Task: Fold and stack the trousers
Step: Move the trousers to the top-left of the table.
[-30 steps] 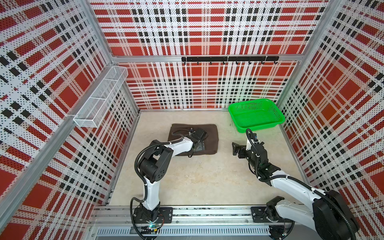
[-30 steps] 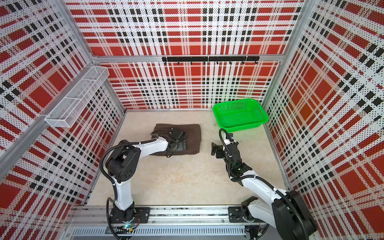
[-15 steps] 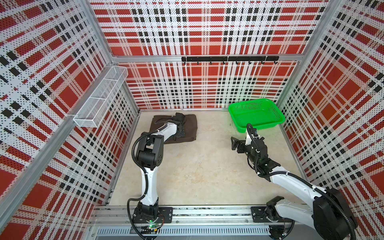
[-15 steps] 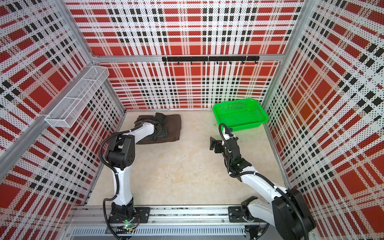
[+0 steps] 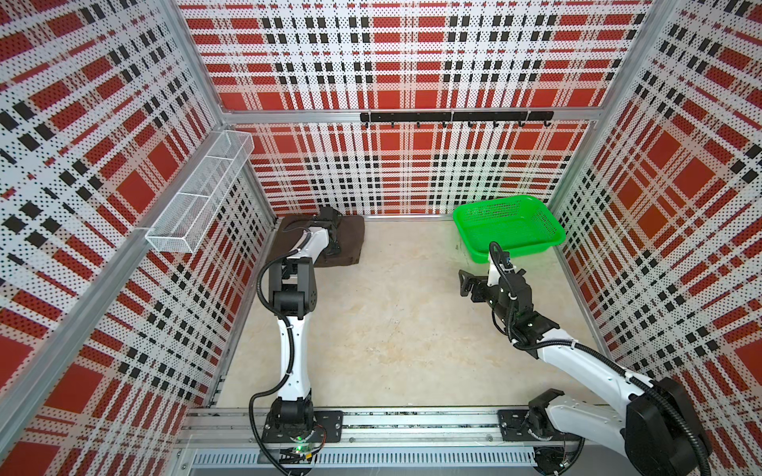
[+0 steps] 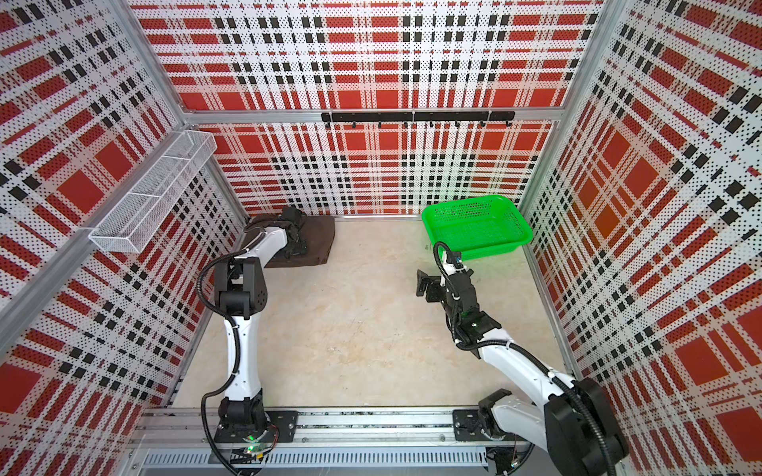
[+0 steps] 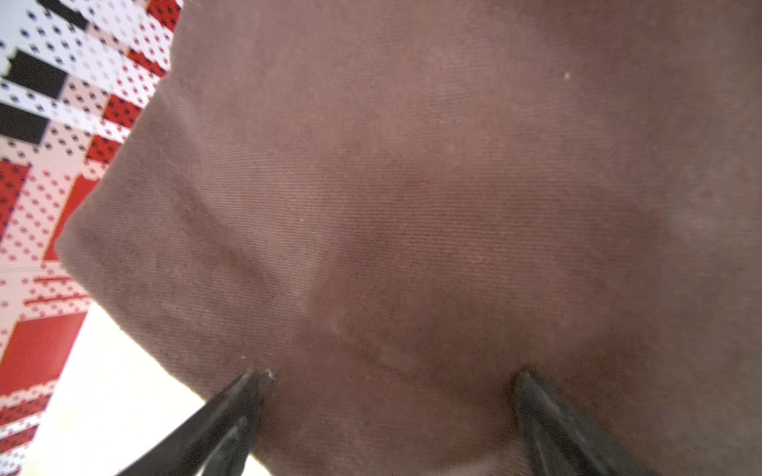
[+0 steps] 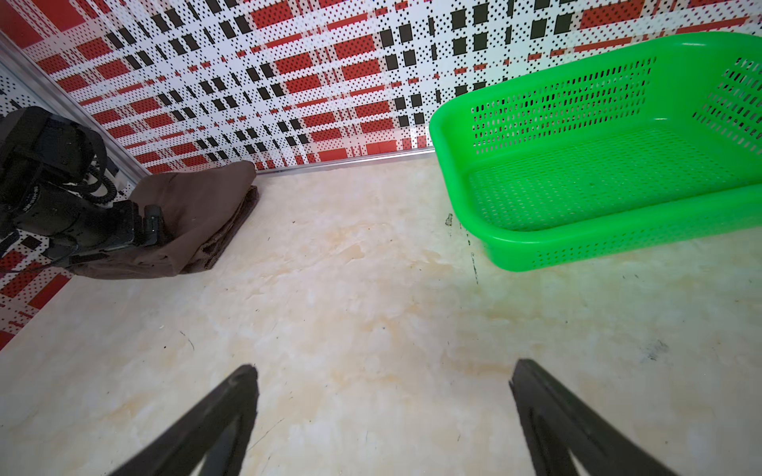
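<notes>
Right now the trousers (image 5: 350,243) lie as a folded brown bundle in the far left corner of the worktop (image 5: 391,329), close against the back wall and the left wall in both top views (image 6: 319,243). From the right wrist view the bundle (image 8: 198,214) shows several stacked layers along its open edge (the top layer is smooth, the lower ones slightly uneven).

The left arm reaches out over the bundle, its wrist lying across the cloth. Seen from the left wrist, the left fingers (image 7: 231,412) are spread wide, and both tips meet the brown cloth (image 7: 412,206) with nothing pinched between them. One corner of the bundle shows against the plaid wall and the pale worktop beside it.

The green basket (image 5: 515,251) stands in the far right corner, well apart from the trousers. The right arm is raised just in front of the basket's near side in both top views (image 6: 486,251). Its right fingers (image 8: 218,412) stand wide apart over bare worktop, holding nothing, with the basket (image 8: 577,247) off to one side.

A white wire shelf (image 5: 198,198) hangs on the left wall, and a black hook rail (image 5: 453,116) runs along the back wall.
</notes>
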